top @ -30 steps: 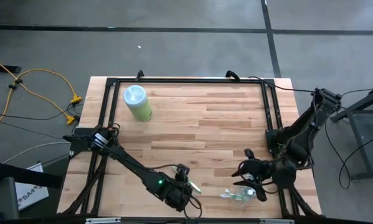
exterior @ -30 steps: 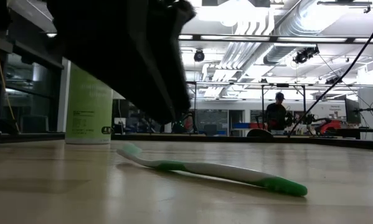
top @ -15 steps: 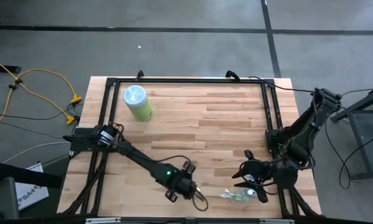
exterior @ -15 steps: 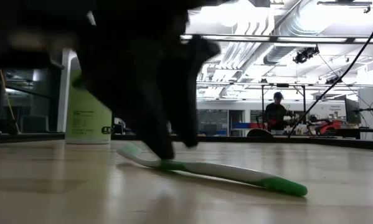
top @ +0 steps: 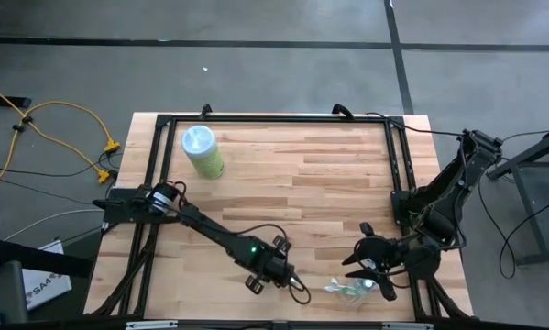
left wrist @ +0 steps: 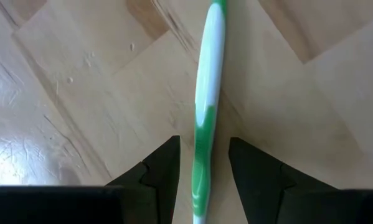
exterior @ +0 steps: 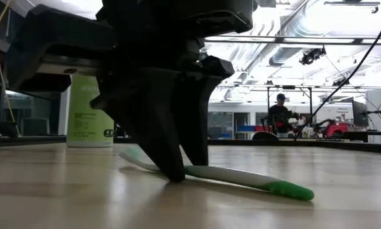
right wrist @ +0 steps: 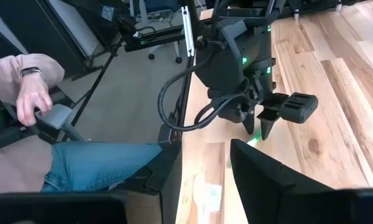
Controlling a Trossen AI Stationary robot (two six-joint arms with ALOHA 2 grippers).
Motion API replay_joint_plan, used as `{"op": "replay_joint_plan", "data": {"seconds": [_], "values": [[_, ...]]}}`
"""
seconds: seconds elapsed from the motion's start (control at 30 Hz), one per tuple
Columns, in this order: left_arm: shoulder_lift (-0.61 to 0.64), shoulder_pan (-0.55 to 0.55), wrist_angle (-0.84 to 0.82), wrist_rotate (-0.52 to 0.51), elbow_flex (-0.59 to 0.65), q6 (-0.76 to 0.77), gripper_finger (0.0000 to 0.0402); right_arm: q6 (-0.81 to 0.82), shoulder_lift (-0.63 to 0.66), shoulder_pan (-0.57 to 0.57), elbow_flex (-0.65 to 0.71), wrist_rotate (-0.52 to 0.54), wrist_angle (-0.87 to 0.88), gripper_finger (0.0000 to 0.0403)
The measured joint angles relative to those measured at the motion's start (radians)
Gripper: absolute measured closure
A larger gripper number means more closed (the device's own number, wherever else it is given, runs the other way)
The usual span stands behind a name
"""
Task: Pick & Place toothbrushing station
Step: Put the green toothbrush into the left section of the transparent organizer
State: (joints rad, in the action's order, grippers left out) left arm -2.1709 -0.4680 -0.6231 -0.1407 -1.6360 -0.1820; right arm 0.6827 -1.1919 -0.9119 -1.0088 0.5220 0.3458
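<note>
My left fingers [left wrist: 203,177] stand apart, tips down on the bench [top: 329,183], straddling the green-white toothbrush [left wrist: 206,112] lying flat near the front edge; not clamped. My right fingers [top: 358,259], spread and empty, hover high above the bench.

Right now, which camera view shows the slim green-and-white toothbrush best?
The left wrist view: the green-and-white toothbrush lies between the open left gripper fingers. The low view shows it side-on, partly hidden; the high and right wrist views show only a sliver.
</note>
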Motion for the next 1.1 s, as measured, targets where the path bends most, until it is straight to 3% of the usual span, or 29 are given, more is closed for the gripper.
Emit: {"op": "replay_joint_plan", "data": {"seconds": [0.53,0.87,1.1], "values": [[-0.024,0.078,-0.057,0.109,-0.001,0.033,0.0264,-0.006,-0.001,0.0,0.0,-0.001,-0.04,0.0275],[-0.023,0.087,-0.116,0.082,-0.001,0.063,0.0265,-0.01,-0.001,0.0,0.0,-0.005,-0.044,0.0275],[-0.023,0.084,-0.125,0.06,0.001,0.059,0.0311,-0.018,-0.001,0.0,0.0,-0.005,-0.044,0.0275]]}}
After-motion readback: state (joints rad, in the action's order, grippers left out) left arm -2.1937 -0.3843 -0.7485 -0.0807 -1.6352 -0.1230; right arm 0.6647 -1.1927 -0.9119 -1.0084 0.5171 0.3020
